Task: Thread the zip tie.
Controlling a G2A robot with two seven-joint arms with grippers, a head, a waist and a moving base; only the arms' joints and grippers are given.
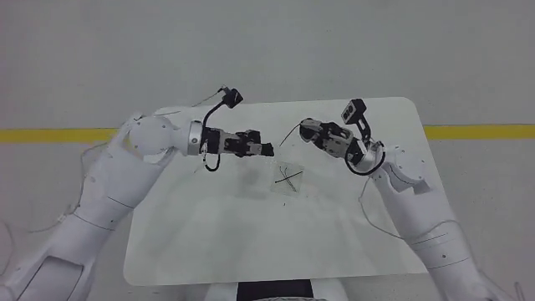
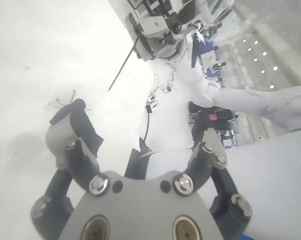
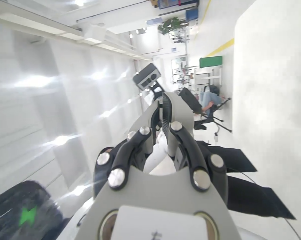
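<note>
Not threaded yet, I judge. My right gripper (image 1: 308, 129) is clamped on a zip tie (image 2: 122, 64), held above the table (image 1: 376, 234) and pointing at my left gripper (image 1: 267, 146), whose fingers are apart and empty. Spare ties (image 1: 290, 176) lie below.

I read the left gripper (image 1: 267, 146) pointing to 3 o'clock, fingers spread; the right gripper (image 1: 304, 128) pointing to 10 o'clock, fingers closed.
</note>
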